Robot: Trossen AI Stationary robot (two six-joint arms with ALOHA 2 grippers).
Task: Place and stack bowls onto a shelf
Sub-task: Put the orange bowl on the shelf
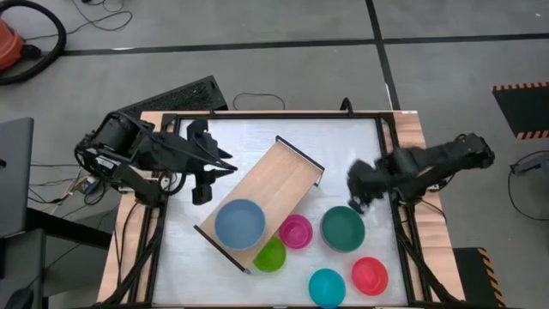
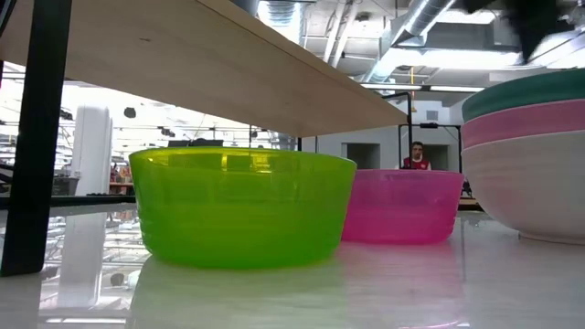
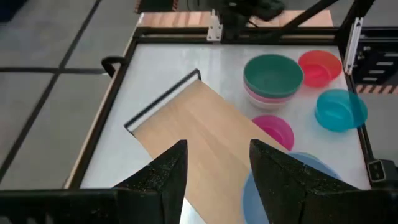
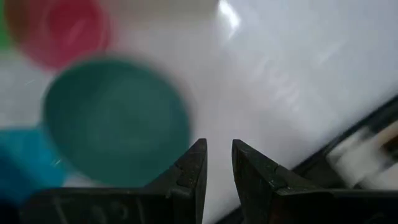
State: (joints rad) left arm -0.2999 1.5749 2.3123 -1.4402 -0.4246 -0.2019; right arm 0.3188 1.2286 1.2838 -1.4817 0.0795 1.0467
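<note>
Long light-wood shelf (image 1: 266,202) lying diagonally on white bench (image 1: 343,142), large blue plastic bowl (image 1: 239,223) already seated on it. Right hand (image 1: 358,202) empty, fingers narrowly parted, above teal-topped bowl stack (image 1: 343,229), probably on its way to red bowl. Left hand (image 3: 214,168) open, waiting beside shelf.
</note>
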